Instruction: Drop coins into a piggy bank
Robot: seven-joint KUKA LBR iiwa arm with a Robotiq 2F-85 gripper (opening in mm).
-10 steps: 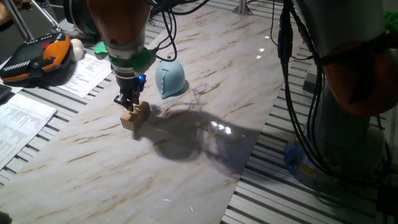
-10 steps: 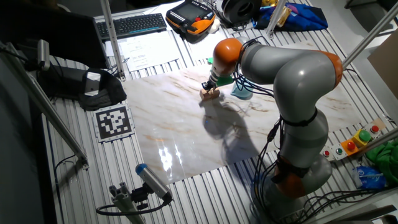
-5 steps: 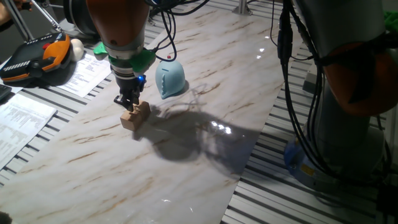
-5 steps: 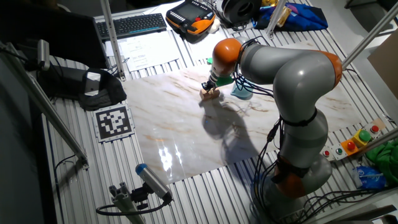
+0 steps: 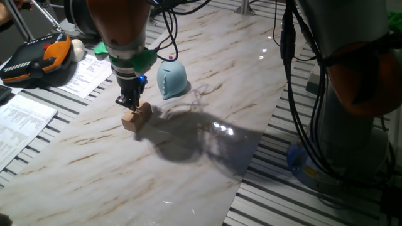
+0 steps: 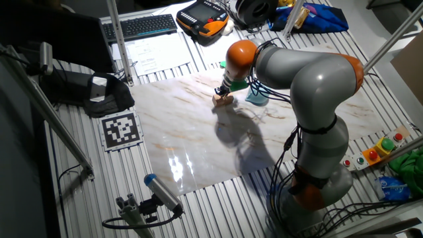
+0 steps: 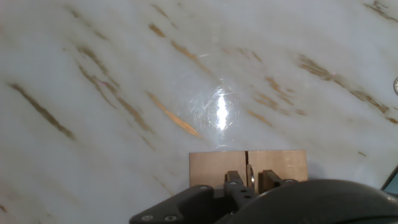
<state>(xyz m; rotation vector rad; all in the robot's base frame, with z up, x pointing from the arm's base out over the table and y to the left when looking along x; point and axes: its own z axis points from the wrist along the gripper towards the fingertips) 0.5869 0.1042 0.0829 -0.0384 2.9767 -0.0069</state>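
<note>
A tan wooden block (image 5: 136,117) with a narrow slot lies on the marble tabletop (image 5: 207,75). It also shows in the other fixed view (image 6: 224,100) and in the hand view (image 7: 214,167). My gripper (image 5: 130,104) stands straight down on the block, and its fingers (image 7: 234,181) are closing in on a thin coin (image 7: 249,175) that stands on edge in the slot. The light blue piggy bank (image 5: 171,80) sits just behind and to the right of the block, and shows in the other fixed view (image 6: 256,97). No other coins show clearly.
An orange and black teach pendant (image 5: 38,56) and papers (image 5: 25,116) lie off the marble to the left. A keyboard (image 6: 147,25) and a marker tag (image 6: 120,129) lie beyond the table's edges. The arm's base (image 6: 317,185) and cables stand at the right.
The fingers have drawn closer together over the block's slot. The arm, the block and the piggy bank have stayed in place.
</note>
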